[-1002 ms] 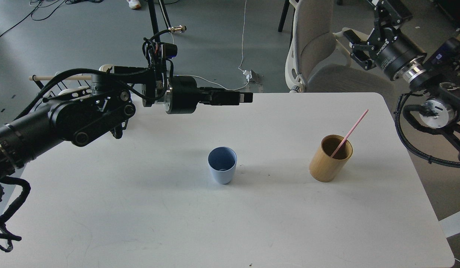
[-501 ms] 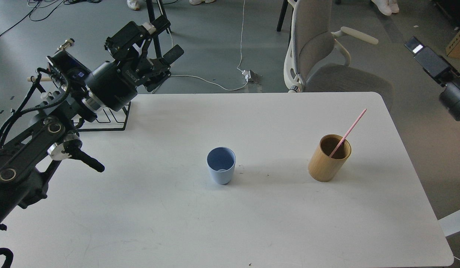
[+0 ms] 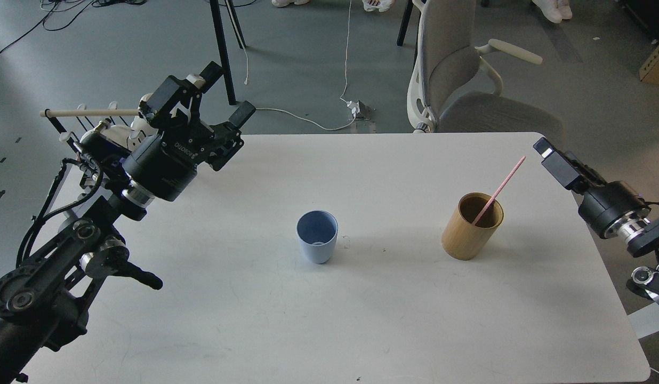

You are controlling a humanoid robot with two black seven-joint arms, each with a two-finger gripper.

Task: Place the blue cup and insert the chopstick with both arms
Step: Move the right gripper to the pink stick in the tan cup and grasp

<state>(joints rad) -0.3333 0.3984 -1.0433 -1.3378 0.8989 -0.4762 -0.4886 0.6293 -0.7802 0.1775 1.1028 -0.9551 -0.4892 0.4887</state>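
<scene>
The blue cup stands upright and empty at the middle of the white table. One pink chopstick leans in the tan bamboo holder, right of the cup, its top pointing up and right. My left gripper hangs over the table's far left corner, well away from the cup, its fingers spread open and empty. My right gripper is at the table's right edge, just right of the chopstick's top and apart from it. It is seen edge-on, so its fingers cannot be told apart.
A black wire rack with white mugs and a wooden rod stands behind my left arm at the far left. A grey office chair is behind the table's far edge. Cables lie on the floor.
My left gripper swung from above the table's far middle back to the far left corner, then rose. My right arm came down from the upper right to the table's right edge near the chopstick.
</scene>
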